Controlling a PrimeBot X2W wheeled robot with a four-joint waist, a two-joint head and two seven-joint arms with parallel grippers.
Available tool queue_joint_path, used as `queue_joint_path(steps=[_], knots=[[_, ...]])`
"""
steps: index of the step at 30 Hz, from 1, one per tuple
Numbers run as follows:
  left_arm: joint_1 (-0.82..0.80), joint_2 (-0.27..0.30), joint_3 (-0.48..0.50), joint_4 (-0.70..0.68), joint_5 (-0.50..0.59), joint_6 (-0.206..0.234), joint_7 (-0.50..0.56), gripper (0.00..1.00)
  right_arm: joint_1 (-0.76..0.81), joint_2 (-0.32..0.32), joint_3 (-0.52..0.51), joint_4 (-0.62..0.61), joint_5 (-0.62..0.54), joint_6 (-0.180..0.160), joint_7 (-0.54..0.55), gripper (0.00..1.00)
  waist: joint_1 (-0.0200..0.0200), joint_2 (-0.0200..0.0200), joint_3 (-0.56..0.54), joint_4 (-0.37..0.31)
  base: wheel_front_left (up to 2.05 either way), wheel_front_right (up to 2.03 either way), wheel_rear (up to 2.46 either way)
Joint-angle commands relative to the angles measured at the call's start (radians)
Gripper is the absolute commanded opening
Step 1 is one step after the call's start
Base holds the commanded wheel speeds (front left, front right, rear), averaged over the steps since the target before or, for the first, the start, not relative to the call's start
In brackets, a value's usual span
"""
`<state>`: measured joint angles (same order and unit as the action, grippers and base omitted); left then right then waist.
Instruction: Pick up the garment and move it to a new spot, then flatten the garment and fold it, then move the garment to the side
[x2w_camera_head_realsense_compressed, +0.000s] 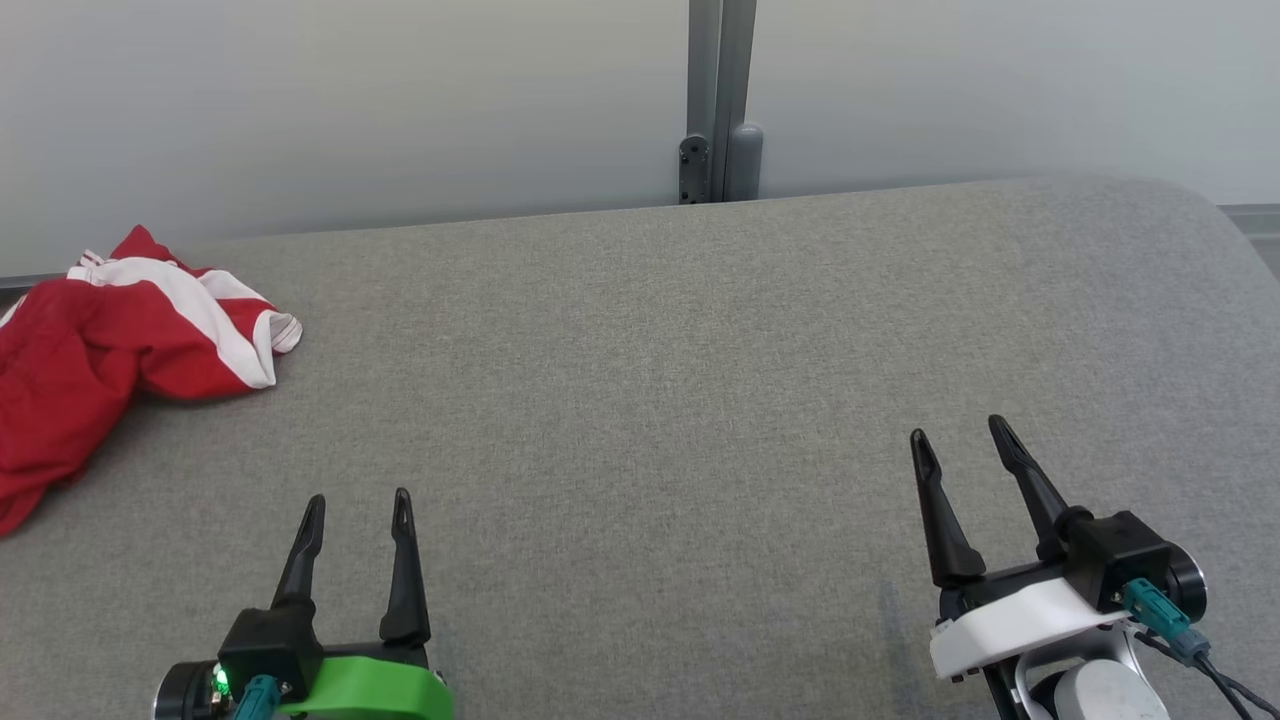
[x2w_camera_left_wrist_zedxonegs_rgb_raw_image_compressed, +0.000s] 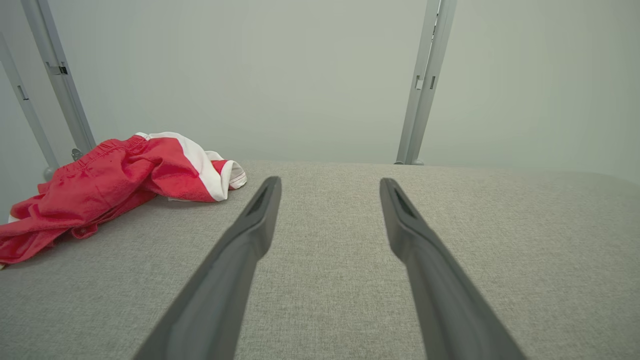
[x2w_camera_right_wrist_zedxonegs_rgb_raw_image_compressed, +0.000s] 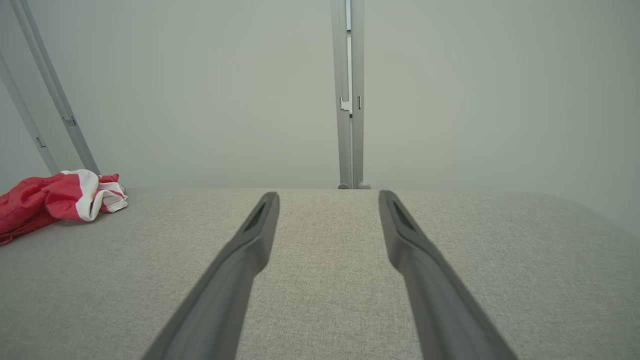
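Head view.
- Worktop (x2w_camera_head_realsense_compressed: 640, 380): grey woven fabric covering, rounded far right corner.
- Garment (x2w_camera_head_realsense_compressed: 90, 350): red with white bands, crumpled in a loose heap at the far left of the worktop, partly cut off by the left edge of the view.
- Left gripper (x2w_camera_head_realsense_compressed: 360, 497): lower left, green bracket at its base, jaws apart and holding nothing. It sits near the garment but does not touch it.
- Right gripper (x2w_camera_head_realsense_compressed: 958, 428): lower right, white bracket at its base, jaws apart and holding nothing, fingers tilted slightly leftward. It is well apart from the garment.
- Wall (x2w_camera_head_realsense_compressed: 350, 100): pale, plain, behind the worktop.
- Post (x2w_camera_head_realsense_compressed: 720, 100): grey metal upright at the middle of the far edge.

Left wrist view.
- Left gripper (x2w_camera_left_wrist_zedxonegs_rgb_raw_image_compressed: 330, 180): two dark fingers spread wide over bare grey fabric, with nothing between them.
- Garment (x2w_camera_left_wrist_zedxonegs_rgb_raw_image_compressed: 100, 185): to the left of the fingers and ahead of them, lying on the worktop near the far edge. A white-banded hem faces the fingers, and there is a gap between the hem and the nearer fingertip.

Right wrist view.
- Right gripper (x2w_camera_right_wrist_zedxonegs_rgb_raw_image_compressed: 328, 193): fingers spread over the bare worktop, gripping nothing.
- Garment (x2w_camera_right_wrist_zedxonegs_rgb_raw_image_compressed: 55, 197): small, at the far left edge, well apart from the fingers.
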<state>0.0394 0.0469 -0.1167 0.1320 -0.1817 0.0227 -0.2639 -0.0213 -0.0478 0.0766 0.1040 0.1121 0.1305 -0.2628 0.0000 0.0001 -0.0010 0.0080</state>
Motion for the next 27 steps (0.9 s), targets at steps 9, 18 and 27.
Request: queue_joint_path(steps=[9,18,27], knots=[[0.003,0.006,0.007,0.003,-0.004,0.004,-0.001,1.0,-0.005,-0.005,-0.003,0.006,0.004,0.0,-0.003,1.0,0.0,-0.0001,0.002,0.001,0.0,0.0,0.0],[0.001,0.006,0.006,0.006,-0.001,0.002,-0.001,1.0,-0.006,-0.005,-0.005,0.002,0.003,0.0,-0.003,1.0,0.0,-0.0001,0.003,0.002,0.0,0.0,0.0],[-0.015,0.006,-0.003,0.009,0.004,0.004,-0.001,1.0,0.005,-0.004,-0.011,-0.039,-0.012,0.0,-0.003,1.0,0.0,-0.0001,0.004,0.059,0.0,0.0,0.0]])
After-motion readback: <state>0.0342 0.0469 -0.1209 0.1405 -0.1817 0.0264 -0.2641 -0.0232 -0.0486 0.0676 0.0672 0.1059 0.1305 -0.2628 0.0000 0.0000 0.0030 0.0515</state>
